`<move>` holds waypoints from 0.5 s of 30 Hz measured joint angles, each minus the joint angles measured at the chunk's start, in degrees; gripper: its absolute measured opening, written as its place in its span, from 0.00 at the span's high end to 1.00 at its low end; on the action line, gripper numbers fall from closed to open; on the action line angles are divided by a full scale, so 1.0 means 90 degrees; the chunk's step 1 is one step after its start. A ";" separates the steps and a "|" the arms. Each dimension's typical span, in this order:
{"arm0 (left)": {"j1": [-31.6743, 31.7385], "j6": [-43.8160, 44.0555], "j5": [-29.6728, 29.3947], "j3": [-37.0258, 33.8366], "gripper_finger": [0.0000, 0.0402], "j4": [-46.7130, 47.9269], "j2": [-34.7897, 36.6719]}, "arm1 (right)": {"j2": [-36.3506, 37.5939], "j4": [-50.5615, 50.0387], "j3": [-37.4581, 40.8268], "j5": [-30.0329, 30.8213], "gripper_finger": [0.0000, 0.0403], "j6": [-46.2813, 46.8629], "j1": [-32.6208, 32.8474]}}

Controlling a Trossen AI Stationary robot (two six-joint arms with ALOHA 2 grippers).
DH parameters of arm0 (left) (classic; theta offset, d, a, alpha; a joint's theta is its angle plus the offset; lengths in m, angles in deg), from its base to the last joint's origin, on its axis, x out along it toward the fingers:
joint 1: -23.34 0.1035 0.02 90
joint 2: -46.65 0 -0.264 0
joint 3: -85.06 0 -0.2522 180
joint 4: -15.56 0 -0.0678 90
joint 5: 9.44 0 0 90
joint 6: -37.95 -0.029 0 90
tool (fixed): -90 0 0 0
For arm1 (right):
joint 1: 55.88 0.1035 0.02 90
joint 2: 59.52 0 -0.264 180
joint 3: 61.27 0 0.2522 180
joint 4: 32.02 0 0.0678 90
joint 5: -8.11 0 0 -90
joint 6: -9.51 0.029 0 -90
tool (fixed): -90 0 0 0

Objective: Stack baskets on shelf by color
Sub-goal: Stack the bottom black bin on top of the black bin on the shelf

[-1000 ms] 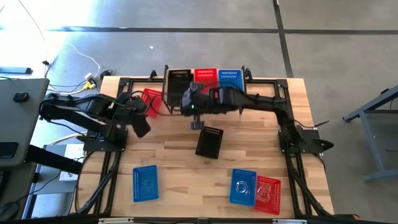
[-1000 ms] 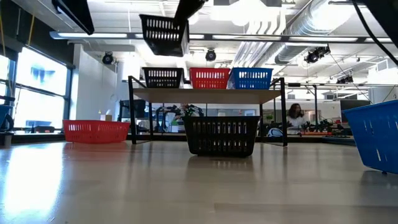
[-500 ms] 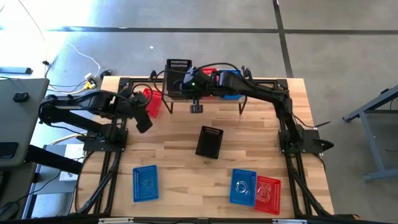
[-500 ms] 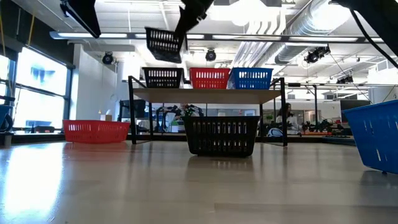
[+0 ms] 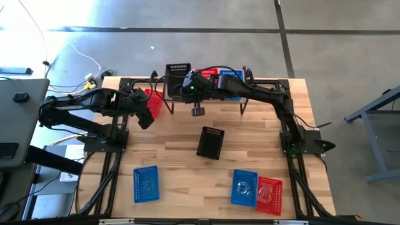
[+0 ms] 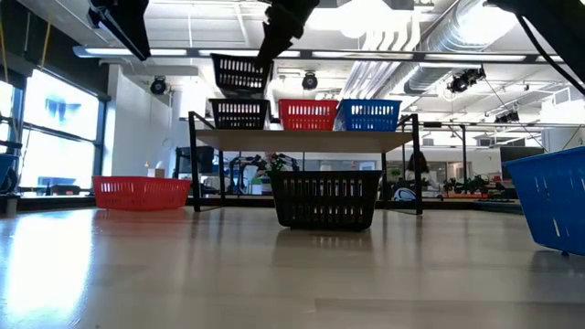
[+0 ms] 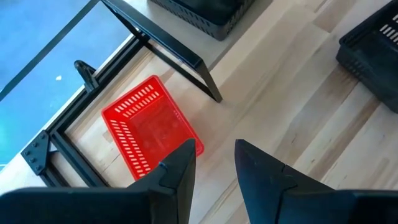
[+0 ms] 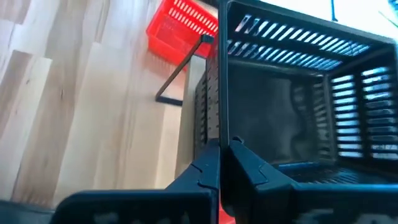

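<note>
Black basket (image 6: 240, 73): held aloft in right gripper (image 8: 222, 148), fingers pinched on its rim wall, directly above black basket on shelf (image 6: 239, 113). Mouth up, slight tilt; long axis runs front-to-back across shelf (image 6: 306, 139), matching one beneath. Step: nesting black on black. You next need level basket, align with one below, lower straight, then release. Left gripper (image 7: 212, 163): waits above red basket on tabletop (image 7: 149, 133), fingers narrowly parted, empty.
</note>
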 joint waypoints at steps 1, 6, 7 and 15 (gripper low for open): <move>0.0010 0.0002 0.0000 0.0000 0.75 0.0002 0.0000 | -0.0033 -0.0014 0.0000 -0.0004 1.00 0.0000 -0.0026; 0.0011 0.0003 0.0018 0.0000 0.75 -0.0001 0.0000 | -0.0182 0.0054 0.0001 -0.0044 1.00 -0.0002 -0.0082; 0.0011 0.0005 0.0024 0.0000 0.75 -0.0002 -0.0002 | -0.0192 0.0086 -0.0002 -0.0032 1.00 -0.0008 -0.0084; 0.0011 0.0002 0.0126 0.0000 0.75 -0.0002 -0.0002 | -0.0274 0.0052 -0.0002 -0.0072 1.00 -0.0102 -0.0089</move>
